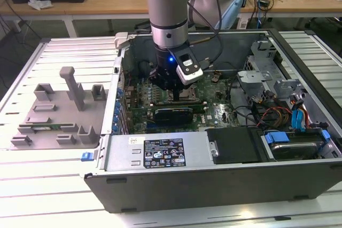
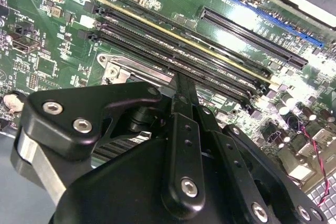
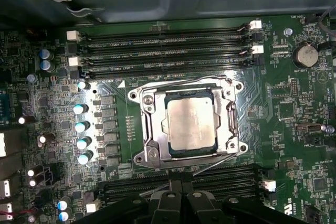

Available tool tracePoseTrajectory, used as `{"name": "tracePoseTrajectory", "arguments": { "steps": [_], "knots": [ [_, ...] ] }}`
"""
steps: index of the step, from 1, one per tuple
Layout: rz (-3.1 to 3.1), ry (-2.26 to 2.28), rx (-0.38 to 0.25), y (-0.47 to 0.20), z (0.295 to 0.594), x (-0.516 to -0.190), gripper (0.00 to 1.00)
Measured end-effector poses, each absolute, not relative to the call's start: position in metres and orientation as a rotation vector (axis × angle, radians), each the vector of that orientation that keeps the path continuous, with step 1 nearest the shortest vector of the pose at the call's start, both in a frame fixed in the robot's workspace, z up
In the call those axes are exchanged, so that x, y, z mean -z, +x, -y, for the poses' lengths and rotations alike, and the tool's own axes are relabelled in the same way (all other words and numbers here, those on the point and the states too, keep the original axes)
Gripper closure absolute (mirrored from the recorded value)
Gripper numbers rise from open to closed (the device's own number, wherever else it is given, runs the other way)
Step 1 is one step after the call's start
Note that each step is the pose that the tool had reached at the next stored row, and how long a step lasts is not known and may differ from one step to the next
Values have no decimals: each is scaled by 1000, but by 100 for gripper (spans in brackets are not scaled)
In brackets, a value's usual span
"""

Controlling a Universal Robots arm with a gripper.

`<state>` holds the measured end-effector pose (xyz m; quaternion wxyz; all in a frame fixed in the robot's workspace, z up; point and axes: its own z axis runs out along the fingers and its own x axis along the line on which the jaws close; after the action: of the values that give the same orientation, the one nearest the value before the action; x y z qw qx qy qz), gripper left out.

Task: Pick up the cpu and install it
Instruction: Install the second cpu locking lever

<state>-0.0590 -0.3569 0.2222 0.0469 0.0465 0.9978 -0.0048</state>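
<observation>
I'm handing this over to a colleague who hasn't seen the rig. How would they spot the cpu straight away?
Start at the open computer case and find the green motherboard under the gripper. In the first wrist view, between the banks of long black memory slots, sits the square metal socket frame. The cpu lies inside it: flat, square, shiny silver.

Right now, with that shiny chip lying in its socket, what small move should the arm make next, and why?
Probably a short move down. The cpu lies flat inside the socket frame, and the gripper hangs apart from it, low over the memory slots, which a sideways move might catch.
</observation>
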Motion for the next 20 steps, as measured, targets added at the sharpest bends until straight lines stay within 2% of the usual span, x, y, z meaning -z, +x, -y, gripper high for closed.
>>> {"name": "tracePoseTrajectory", "arguments": {
  "steps": [20],
  "knots": [
    [-3048,38,-12,-64,363,-221,89]
  ]
}}
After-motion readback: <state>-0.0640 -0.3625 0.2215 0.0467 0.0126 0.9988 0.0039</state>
